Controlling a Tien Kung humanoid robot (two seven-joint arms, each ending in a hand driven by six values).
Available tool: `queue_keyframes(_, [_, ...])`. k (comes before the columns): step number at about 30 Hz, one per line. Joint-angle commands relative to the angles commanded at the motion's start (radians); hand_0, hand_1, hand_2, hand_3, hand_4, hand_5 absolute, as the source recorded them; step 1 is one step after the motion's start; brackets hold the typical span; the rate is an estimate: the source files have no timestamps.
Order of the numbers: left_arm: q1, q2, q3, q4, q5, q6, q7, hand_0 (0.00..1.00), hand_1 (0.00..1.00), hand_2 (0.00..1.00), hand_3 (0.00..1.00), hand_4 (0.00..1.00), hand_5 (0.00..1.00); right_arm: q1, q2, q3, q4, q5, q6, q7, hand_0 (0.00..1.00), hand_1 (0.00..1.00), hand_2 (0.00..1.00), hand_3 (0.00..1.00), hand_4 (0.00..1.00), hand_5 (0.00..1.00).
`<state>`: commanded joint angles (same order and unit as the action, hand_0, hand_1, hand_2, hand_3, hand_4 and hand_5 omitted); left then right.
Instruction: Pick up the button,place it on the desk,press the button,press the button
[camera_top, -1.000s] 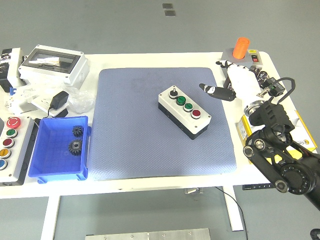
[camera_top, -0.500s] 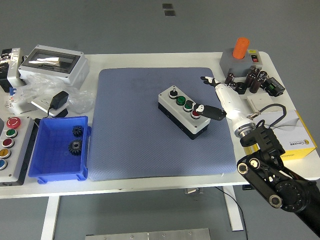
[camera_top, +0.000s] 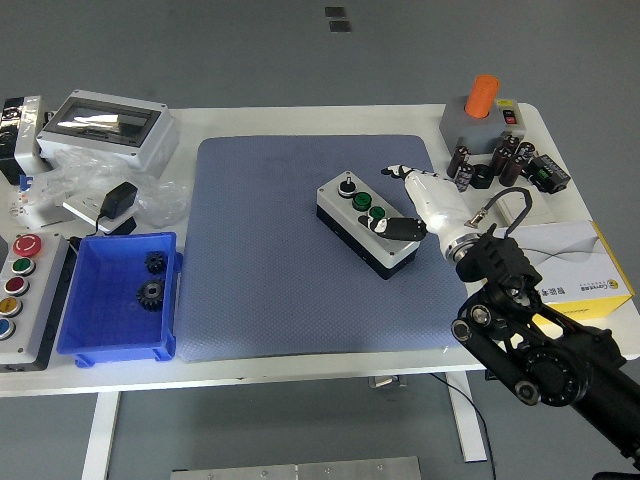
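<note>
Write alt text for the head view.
The robot's right hand reaches in from the right, a black fingertip resting over the red-button end of a grey button box lying diagonally on a blue mat. A blue bin holding two gears sits to the left.

The button box (camera_top: 368, 224) lies tilted on the blue mat (camera_top: 320, 250). The right hand (camera_top: 425, 203) rests over its red-button end, one dark finger (camera_top: 403, 227) extended on top, holding nothing
</note>
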<state>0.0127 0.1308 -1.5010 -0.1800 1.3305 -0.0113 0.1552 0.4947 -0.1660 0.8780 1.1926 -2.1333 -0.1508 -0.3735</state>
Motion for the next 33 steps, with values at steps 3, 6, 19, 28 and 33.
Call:
queue_keyframes(3, [0.001, 0.004, -0.005, 0.0, 0.001, 0.002, 0.002, 0.741, 0.731, 0.686, 0.818, 0.69, 0.165, 0.057, 0.02, -0.023, -0.031, -0.039, 0.058, -0.068, 0.916, 0.895, 0.933, 0.987, 0.935, 0.55])
queue_keyframes(6, [0.004, 0.008, -0.011, 0.0, 0.003, 0.004, 0.004, 0.741, 0.73, 0.684, 0.818, 0.685, 0.166, 0.096, 0.038, -0.037, -0.049, -0.045, 0.103, -0.131, 0.931, 0.914, 0.96, 0.998, 0.95, 0.525])
queue_keyframes(19, [0.009, 0.008, -0.029, 0.0, 0.008, 0.006, 0.004, 0.734, 0.728, 0.679, 0.813, 0.668, 0.179, 0.117, 0.065, -0.076, -0.003, 0.027, 0.133, -0.203, 0.935, 0.931, 0.992, 0.998, 0.998, 0.567])
queue_keyframes(28, [0.01, 0.007, -0.032, 0.0, 0.011, 0.005, -0.001, 0.733, 0.728, 0.678, 0.812, 0.667, 0.18, 0.114, 0.072, -0.106, -0.011, 0.049, 0.129, -0.213, 0.926, 0.931, 0.992, 0.998, 0.998, 0.578])
queue_keyframes(33, [0.009, 0.006, -0.039, 0.0, 0.019, 0.002, -0.003, 0.731, 0.728, 0.678, 0.812, 0.666, 0.181, 0.118, 0.08, -0.118, -0.048, 0.042, 0.134, -0.223, 0.919, 0.929, 0.988, 0.998, 0.998, 0.569])
